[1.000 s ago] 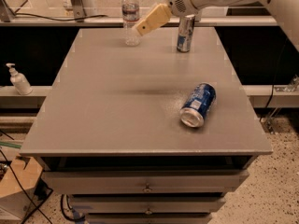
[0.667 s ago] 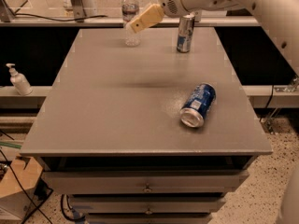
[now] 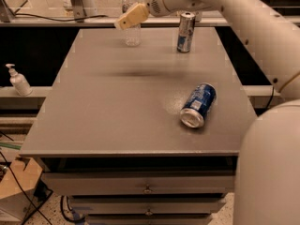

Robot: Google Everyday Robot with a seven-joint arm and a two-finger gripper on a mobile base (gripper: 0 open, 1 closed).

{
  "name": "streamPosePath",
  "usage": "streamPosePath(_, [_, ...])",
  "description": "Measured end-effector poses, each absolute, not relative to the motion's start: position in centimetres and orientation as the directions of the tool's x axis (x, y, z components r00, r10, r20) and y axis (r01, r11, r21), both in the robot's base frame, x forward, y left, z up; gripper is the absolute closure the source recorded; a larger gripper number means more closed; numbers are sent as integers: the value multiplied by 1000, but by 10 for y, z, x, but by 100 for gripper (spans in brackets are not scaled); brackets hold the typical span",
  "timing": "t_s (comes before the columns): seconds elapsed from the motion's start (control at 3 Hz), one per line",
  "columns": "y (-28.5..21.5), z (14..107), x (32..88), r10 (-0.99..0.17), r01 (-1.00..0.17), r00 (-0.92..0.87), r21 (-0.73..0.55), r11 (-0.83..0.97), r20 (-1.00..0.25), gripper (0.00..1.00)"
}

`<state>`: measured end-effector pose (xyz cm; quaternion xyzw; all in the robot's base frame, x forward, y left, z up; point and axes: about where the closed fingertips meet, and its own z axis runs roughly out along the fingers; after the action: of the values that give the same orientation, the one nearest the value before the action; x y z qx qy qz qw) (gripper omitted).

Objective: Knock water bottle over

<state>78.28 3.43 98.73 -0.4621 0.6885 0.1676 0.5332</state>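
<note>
one tan gripper (image 3: 132,15) hangs over the far edge of the table (image 3: 93,121), and it crosses in front of the upper part of the bottle (image 3: 132,35). whether the gripper is open or closed cannot be told from this angle, and neither can whether it touches the bottle. nothing is seen held in it.

the bottle stands upright at the far edge, left of the middle, with its white cap showing above the gripper. the white arm (image 3: 243,18) runs from the gripper to the right and down past the table's right side. a slim can (image 3: 186,32) stands upright just right of the bottle, also near the far edge, under the arm.

a faint shadow (image 3: 136,73) lies on the grey top in front of the bottle. from there a broad stretch of the top runs to the left and front edges. a blue can (image 3: 198,105) lies on its side on the right half, its open end toward the front. a pump bottle (image 3: 18,80) stands on a ledge well off the left edge. drawers (image 3: 147,184) sit under the front edge.
</note>
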Motion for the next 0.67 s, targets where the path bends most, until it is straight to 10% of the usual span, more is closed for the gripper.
streamPosePath(0.67, [64, 960, 818, -411, -822, -63, -186, 538, -909, 0])
